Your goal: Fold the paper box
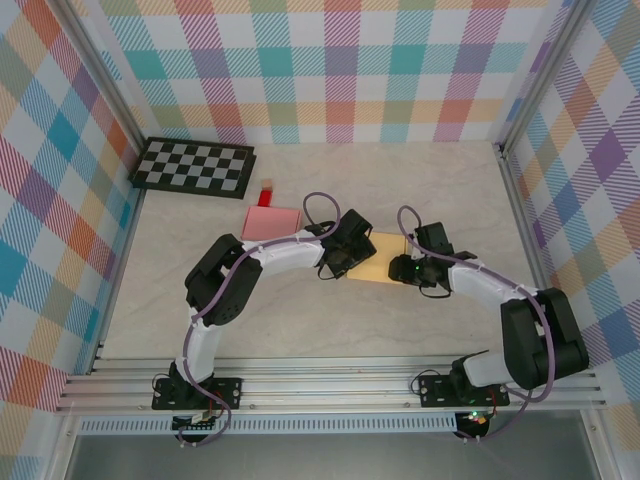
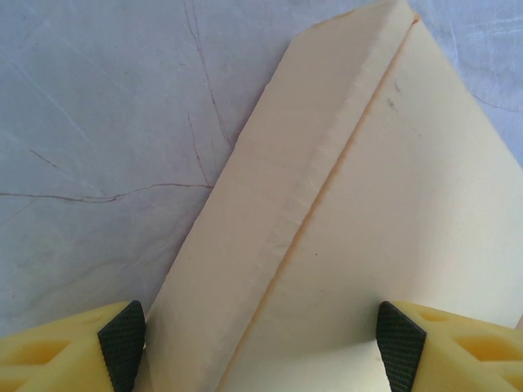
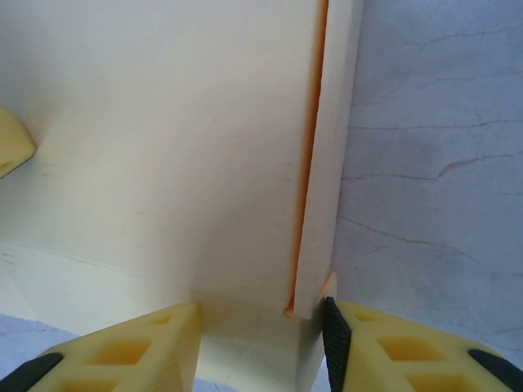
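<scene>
My left gripper (image 2: 261, 347) stands wide open and empty, with the paper box (image 2: 392, 204) flat between its jaws. My right gripper (image 3: 261, 327), half-parted, straddles the box's folded flap (image 3: 331, 163); whether it grips I cannot tell. A loose hold would likely let the flap spring back.

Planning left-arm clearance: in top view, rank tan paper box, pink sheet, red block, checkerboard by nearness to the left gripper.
1. tan paper box, under the left gripper
2. pink sheet, behind-left
3. red block, farther back
4. checkerboard, far-left corner
</scene>
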{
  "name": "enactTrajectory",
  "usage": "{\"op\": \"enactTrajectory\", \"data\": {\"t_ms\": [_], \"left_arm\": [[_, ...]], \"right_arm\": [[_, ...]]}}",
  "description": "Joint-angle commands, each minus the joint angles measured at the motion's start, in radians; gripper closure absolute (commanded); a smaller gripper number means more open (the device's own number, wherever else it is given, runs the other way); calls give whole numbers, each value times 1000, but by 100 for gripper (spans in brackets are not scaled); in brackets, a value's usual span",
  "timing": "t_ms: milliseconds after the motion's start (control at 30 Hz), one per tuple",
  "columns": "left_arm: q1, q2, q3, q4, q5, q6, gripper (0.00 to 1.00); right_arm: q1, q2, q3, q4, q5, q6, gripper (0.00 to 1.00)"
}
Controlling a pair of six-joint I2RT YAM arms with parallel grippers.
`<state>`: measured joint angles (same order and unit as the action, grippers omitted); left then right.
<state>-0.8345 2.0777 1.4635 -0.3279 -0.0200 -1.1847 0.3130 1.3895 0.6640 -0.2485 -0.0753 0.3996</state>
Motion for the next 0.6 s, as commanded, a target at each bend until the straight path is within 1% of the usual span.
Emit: {"op": "enactTrajectory", "data": {"t_ms": [0,100,267,433,567], "left_arm": [[13,67,-20,-88,-6,22,24],[13,67,-21,-85,-5,20,24],[13,73,-15,-83,-2,20,24],[14,73,-14,-85,-5,20,24],[13,73,-19,-82,-4,20,24]], "right_arm": [[-7,25,31,10,-4,-35,54],[-6,12,21,19,-53,-1,55],[-6,-13,26,-35,-115,49,56],[-6,-36,52,-106,-136,57,56],[-6,-47,64,-115,-132,52,56]]}}
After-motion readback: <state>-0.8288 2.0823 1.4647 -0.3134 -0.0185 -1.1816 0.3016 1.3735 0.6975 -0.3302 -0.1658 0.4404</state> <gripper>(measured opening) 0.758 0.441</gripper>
